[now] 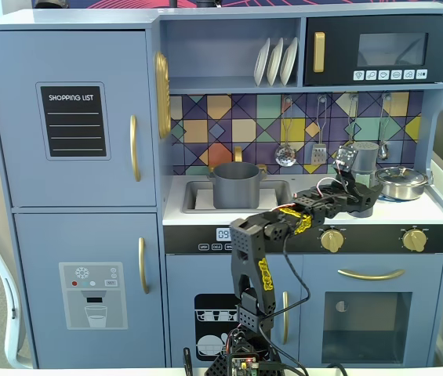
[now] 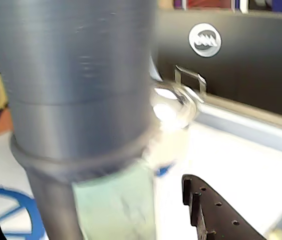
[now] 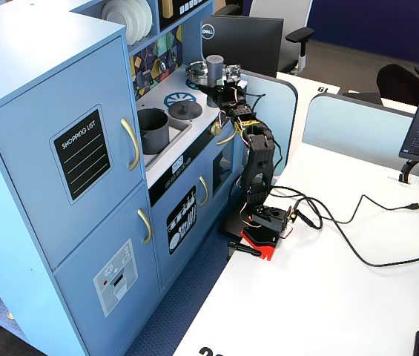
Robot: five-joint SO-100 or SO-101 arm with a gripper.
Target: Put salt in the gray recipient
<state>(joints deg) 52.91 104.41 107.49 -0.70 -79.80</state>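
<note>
The salt (image 2: pixel 81 90) is a dark-gray shaker with a wider cap and a pale green label. It fills the wrist view, blurred and close. My gripper (image 2: pixel 88 187) is open around its lower body, with a gap between each black finger (image 2: pixel 205 210) and the shaker. In a fixed view the salt (image 1: pixel 365 157) stands on the right of the counter, and my gripper (image 1: pixel 360 193) is at its lower half. The gray recipient (image 1: pixel 238 184) sits in the sink, to the left of the arm. From the side, the salt (image 3: pixel 215 67), my gripper (image 3: pixel 222 93) and the gray recipient (image 3: pixel 152 130) all show.
A shiny steel pan (image 1: pixel 401 182) stands just right of the salt. Ladles (image 1: pixel 285 153) hang on the back wall above the counter. A flat gray lid (image 3: pixel 185 110) lies between sink and shaker. A black monitor (image 2: pixel 230 60) stands behind the kitchen.
</note>
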